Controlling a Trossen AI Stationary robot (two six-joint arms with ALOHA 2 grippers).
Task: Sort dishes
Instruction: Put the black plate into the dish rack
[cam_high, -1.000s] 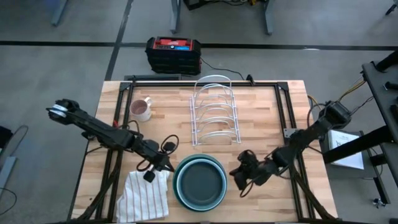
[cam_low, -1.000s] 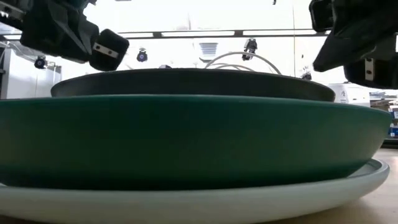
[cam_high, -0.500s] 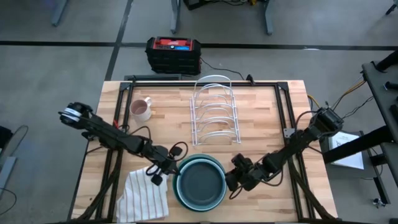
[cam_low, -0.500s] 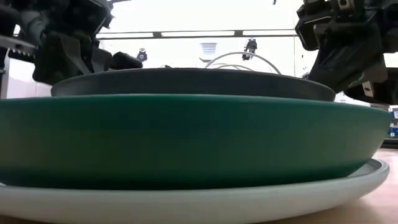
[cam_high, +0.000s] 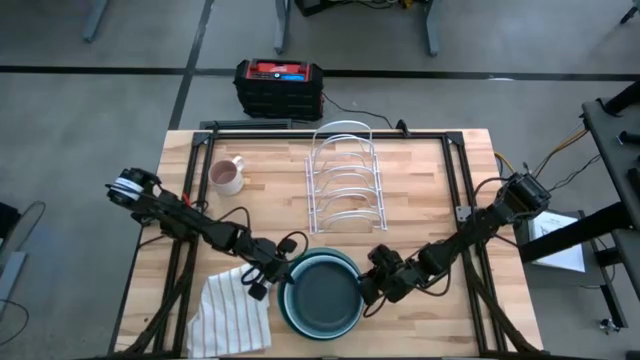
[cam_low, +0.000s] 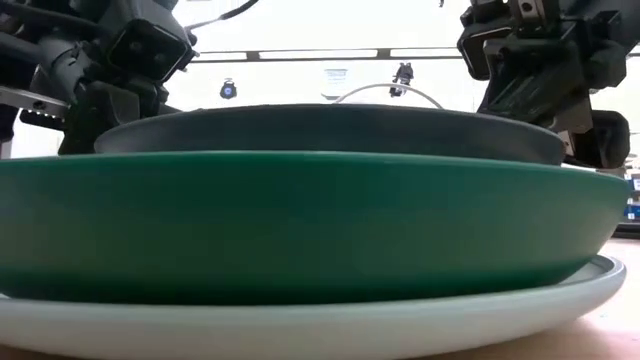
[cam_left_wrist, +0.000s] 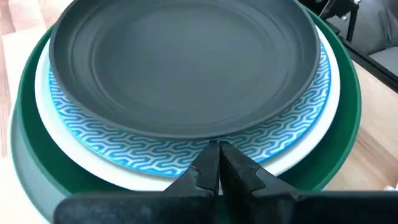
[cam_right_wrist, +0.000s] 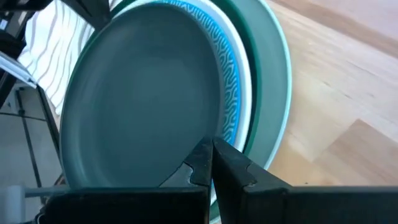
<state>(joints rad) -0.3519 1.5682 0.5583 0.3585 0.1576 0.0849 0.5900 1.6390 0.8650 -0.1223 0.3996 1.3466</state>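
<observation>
Several round plates are stacked (cam_high: 322, 292) near the table's near edge. A dark grey plate (cam_left_wrist: 186, 62) is on top. Under it are a white plate with a blue pattern (cam_left_wrist: 155, 149), a deep dark green one (cam_low: 300, 220) and a wide pale one (cam_low: 300, 330) lying on the table. My left gripper (cam_left_wrist: 219, 157) is shut at the stack's left side (cam_high: 270, 282). My right gripper (cam_right_wrist: 210, 155) is shut at its right side (cam_high: 370, 290). Both tips stand at the dark plate's rim. My left gripper comes slanting down from the table's left. Its shut fingertips (cam_left_wrist: 211, 163) are against the dark plate's left rim (cam_left_wrist: 214, 138), above the patterned plate. My right gripper comes slanting down from the table's right. Its shut fingertips (cam_right_wrist: 205, 163) are at the dark plate's right rim (cam_right_wrist: 186, 146); I cannot tell if they go under it.
A white wire dish rack (cam_high: 345, 185) stands behind the stack, and a mug (cam_high: 228, 176) is at the far left. A white striped cloth (cam_high: 238, 312) lies just left of the stack under the left arm. Bare wood lies right of the stack (cam_high: 440, 320).
Both grippers have moved in toward the stack, the left one rightward and the right one leftward, and both have come down to the level of the top plate's rim. The dark plate has shifted slightly toward the table's right on the stack.
</observation>
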